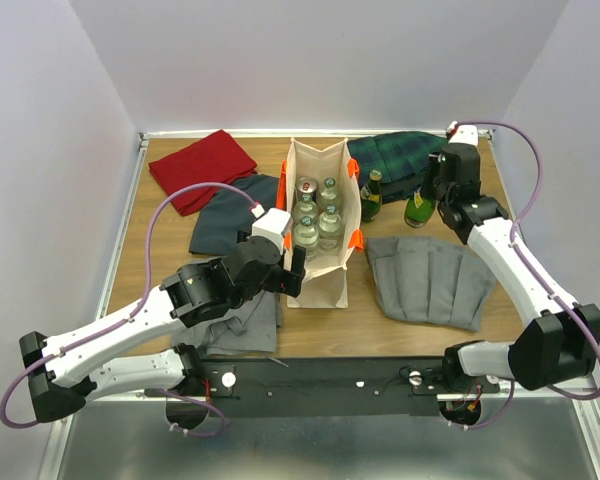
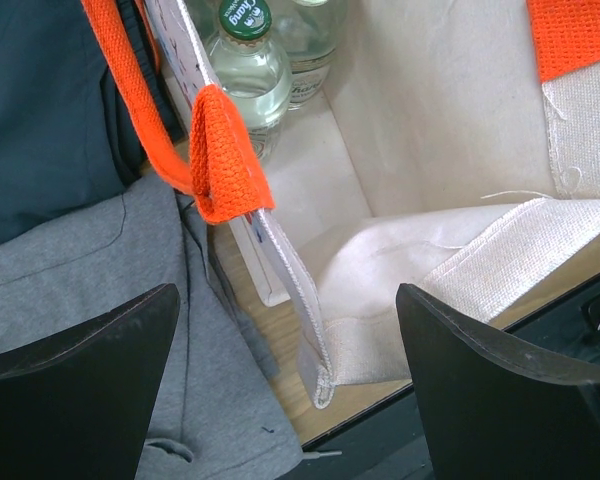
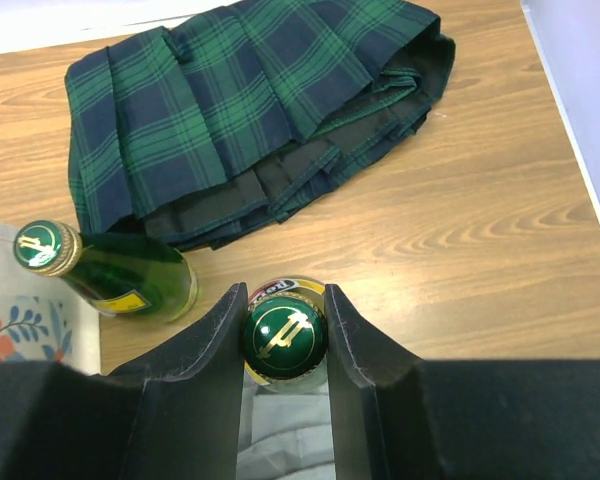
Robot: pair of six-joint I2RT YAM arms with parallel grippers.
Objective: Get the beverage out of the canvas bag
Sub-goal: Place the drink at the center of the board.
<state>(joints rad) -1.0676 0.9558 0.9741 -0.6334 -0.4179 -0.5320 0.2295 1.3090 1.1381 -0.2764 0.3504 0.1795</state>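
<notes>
Two fingers of our right end effector [image 3: 285,335] pinch the green bottle [image 3: 284,338] at its cap (glass: heavy, slippery, breakable); left end effector [image 2: 285,385] gapes beside the canvas bag [image 2: 450,150].

The wooden tabletop [image 1: 540,270] holds many things. A beige canvas bag [image 1: 318,280] with orange handles stands in the middle. At 11 o'clock lies a red cloth [image 1: 202,165]. Just beside it, toward the bag, lies a dark blue-gray cloth [image 1: 230,215]. At 7 o'clock a gray cloth [image 1: 242,325] lies partly under the left arm. At 1 o'clock sits a folded green plaid skirt [image 1: 395,155]. A green glass bottle [image 1: 371,197] stands between the bag and the skirt. At 4 o'clock lies a folded gray garment [image 1: 430,280].
</notes>
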